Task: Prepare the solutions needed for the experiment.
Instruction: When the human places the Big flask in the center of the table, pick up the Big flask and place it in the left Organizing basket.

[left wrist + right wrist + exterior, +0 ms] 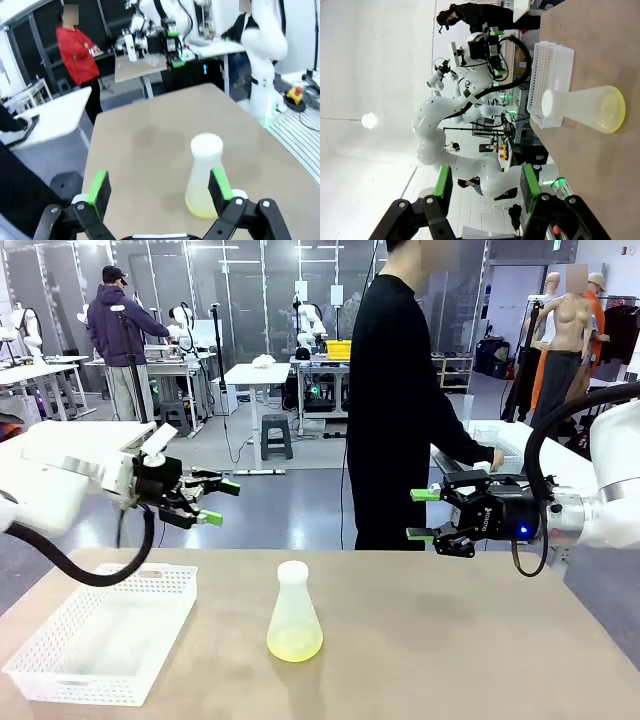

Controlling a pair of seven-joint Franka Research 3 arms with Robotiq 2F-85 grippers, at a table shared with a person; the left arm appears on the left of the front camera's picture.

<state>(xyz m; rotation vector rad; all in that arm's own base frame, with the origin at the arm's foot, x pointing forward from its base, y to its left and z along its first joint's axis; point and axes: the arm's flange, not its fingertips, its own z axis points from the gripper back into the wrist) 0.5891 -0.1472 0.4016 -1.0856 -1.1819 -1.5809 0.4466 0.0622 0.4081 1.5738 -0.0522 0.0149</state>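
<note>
On the left arm we saw the jaws released and empty. The conical flask stood upright on the worktop, ahead of and below them, with pale yellow-green solution shallow in its base. The right arm held its jaws parted and empty too, farther off; we judged the left nearer.

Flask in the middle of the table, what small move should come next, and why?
Probably ease the left gripper down toward the flask: its jaws are open and face it, and the flask stands upright, untouched, a shallow solution inside.
</note>
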